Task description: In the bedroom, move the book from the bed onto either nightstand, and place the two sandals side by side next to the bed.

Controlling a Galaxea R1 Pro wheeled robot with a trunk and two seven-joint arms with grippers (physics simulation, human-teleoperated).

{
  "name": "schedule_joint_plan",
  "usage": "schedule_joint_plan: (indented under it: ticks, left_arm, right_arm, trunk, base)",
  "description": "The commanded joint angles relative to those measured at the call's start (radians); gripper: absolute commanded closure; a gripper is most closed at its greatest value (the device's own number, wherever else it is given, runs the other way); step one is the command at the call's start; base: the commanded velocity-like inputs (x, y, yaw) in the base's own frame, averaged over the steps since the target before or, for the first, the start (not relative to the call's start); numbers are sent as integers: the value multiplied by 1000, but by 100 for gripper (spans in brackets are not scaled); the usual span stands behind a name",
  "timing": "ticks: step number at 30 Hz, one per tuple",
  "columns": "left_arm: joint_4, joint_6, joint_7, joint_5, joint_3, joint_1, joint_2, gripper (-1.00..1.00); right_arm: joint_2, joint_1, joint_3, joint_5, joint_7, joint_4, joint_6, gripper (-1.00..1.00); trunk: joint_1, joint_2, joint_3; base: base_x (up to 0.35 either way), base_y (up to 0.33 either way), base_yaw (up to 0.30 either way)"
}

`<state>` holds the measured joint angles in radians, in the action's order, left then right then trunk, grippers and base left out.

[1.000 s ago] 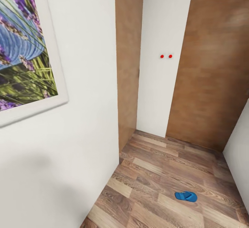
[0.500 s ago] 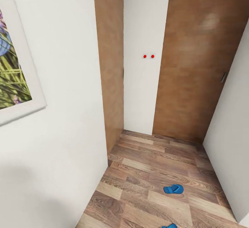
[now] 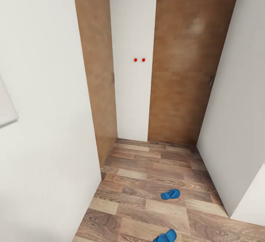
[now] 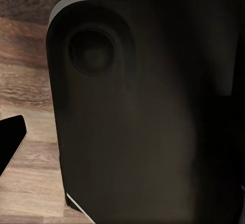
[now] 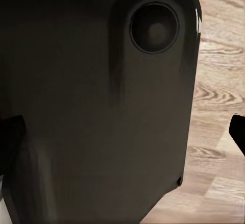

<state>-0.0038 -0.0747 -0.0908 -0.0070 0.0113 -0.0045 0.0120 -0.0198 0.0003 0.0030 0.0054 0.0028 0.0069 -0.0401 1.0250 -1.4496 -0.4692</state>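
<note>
Two sandals (image 3: 170, 194) (image 3: 165, 237) lie apart on floor (image 3: 147, 168) near the doors (image 3: 184, 69), not yet paired by a bed. Jaws: can't tell, wrist cams blocked by dark robot body (image 4: 153, 122).

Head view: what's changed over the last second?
The camera has swung right: the framed lavender picture has slid almost out at the left edge, and a white wall has come in on the right. A second bright blue flip-flop now shows at the bottom edge, nearer than the first. The sandals themselves look unmoved on the wood-plank floor; nothing was grasped.
</note>
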Motion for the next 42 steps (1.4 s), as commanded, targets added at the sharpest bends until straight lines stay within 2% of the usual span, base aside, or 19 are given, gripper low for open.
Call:
schedule_joint_plan:
  ticks: [1,42]
  left_arm:
    - [1,-4,-3,-1,1,0,0,-100]
    - [1,-4,-1,-1,1,-1,0,-100]
  right_arm:
    - [0,0,0,1,0,1,-4,-100]
    - [0,0,0,-1,0,-2,-4,-100]
  trunk:
    - [0,0,-1]
    - [0,0,-1]
  base:
    - [1,1,-295]
    - [29,0,-294]
